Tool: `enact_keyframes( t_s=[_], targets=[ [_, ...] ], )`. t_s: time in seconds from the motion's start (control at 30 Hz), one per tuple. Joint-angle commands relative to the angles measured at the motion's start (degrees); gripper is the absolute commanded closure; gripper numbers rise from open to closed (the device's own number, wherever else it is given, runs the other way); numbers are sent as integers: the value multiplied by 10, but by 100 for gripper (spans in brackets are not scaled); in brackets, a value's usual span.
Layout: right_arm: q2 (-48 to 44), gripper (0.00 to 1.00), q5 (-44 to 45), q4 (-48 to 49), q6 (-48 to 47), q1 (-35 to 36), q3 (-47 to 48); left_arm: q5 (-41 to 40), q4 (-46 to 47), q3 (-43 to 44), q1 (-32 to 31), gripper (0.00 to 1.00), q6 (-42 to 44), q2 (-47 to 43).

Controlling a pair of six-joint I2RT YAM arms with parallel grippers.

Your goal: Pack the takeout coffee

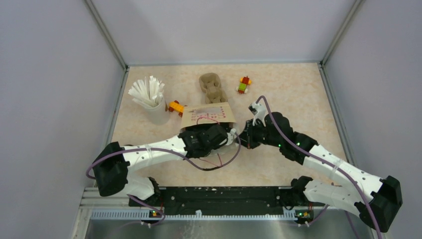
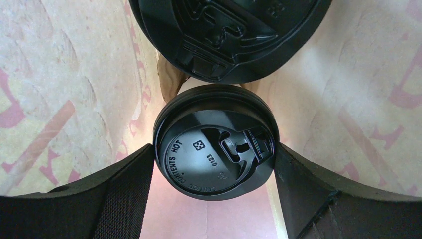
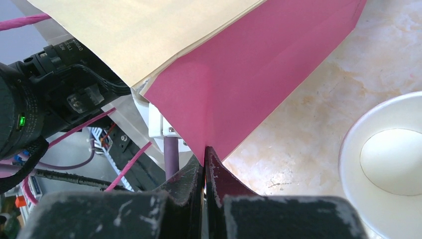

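First coffee cup: it sits inside the paper bag, lid towards your left wrist camera, between your left fingers.
Second coffee cup: it is higher in the same bag, and its lid almost touches the first one.
Look: both have flat, round, black plastic lids with raised lettering and a sip flap. The lids hide the cup walls.
Left hand: it is spread wide, with a fingertip against each side of the first cup's lid. You appear to be holding that cup.
Right hand: it is pinched tight on the bag's pink edge, likely keeping the mouth open.
Handling: expect a light, thin paper wall that dents if you squeeze. If the cup is filled, it will probably be heavier and will spill when tipped.
Where to hold: grip the wall just below the lid rim, where it is probably stiffest. Avoid the lid itself, since it is smooth and could pop off.
Nearby: an open white paper cup stands on the tabletop beside the bag.
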Motion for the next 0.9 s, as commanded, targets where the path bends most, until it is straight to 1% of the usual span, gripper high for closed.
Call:
enact_keyframes(
  t_s=[0.0, 0.13, 0.23, 0.53, 0.87],
  targets=[
    [-4, 100, -19, 12, 11, -4, 36, -9, 60, -12, 14, 85, 15, 10],
    [-3, 100, -19, 8, 15, -4, 42, -6, 82, -17, 20, 85, 26, 12],
    [-3, 100, -19, 7, 15, -4, 43, -20, 87, -17, 20, 86, 30, 18],
    [-4, 100, -10, 6, 13, -4, 39, -38, 31, -8, 21, 87, 0, -12],
    [-1, 100, -9, 13, 8, -4, 35, -48, 24, -8, 20, 87, -7, -18]
  ],
)
